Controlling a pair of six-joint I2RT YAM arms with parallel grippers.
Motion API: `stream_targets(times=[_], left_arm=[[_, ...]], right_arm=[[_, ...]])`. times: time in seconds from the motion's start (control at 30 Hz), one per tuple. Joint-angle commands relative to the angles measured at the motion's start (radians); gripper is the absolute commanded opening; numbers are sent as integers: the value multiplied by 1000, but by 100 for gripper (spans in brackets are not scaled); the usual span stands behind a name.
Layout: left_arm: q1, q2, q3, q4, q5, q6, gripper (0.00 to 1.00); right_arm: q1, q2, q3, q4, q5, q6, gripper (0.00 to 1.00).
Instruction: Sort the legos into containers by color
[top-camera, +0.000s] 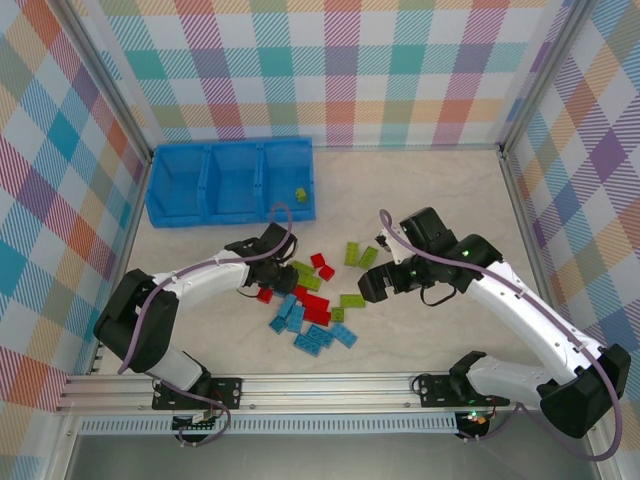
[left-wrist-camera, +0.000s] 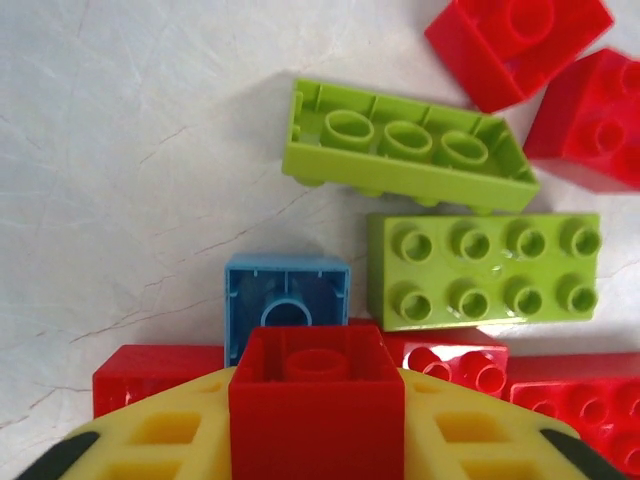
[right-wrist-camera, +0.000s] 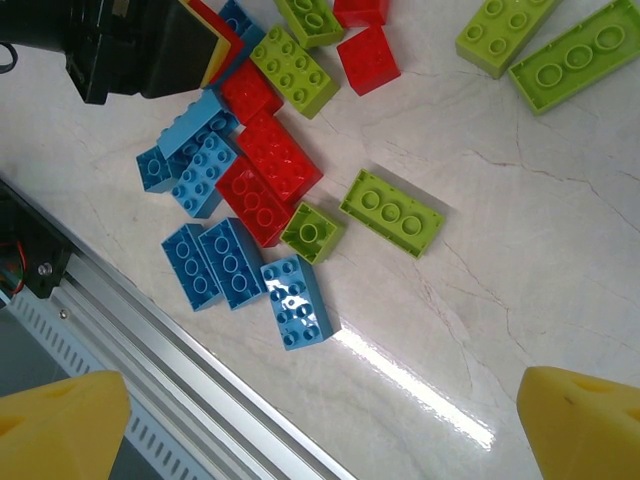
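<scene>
Pinching a red lego (left-wrist-camera: 318, 395) in my left jaws, right jaws spread wide, I judged a straight lift best: it sat against a blue lego (left-wrist-camera: 288, 295), containers (top-camera: 205, 180) beyond on the tabletop (top-camera: 430, 200).

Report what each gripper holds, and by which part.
Left gripper clamps a red brick by its two opposite side walls; right gripper is open, holding nothing.
</scene>
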Motion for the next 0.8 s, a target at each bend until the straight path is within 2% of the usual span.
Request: stream_targets(times=[0.0, 0.1, 0.2, 0.27, 0.37, 0.53, 0.63, 0.77], left_arm=[[7, -33, -11, 13, 20, -5, 26], [8, -98, 3, -11, 6, -5, 19], [40, -172, 44, -33, -49, 11, 19], [106, -201, 85, -31, -84, 32, 19], [266, -188, 153, 24, -103, 45, 19], [543, -21, 335, 107, -109, -36, 17], [644, 120, 459, 122, -124, -97, 16], [704, 316, 644, 71, -173, -112, 16]], right_arm=[[1, 3, 31, 26, -26, 36, 100], [0, 5, 39, 43, -31, 57, 100], [3, -3, 44, 85, -33, 90, 100], [1, -12, 35, 136, -38, 112, 100], [2, -18, 23, 201, -25, 139, 100], [3, -16, 22, 240, -38, 165, 100], [3, -33, 13, 231, -39, 169, 100], [4, -74, -13, 218, -26, 178, 100]])
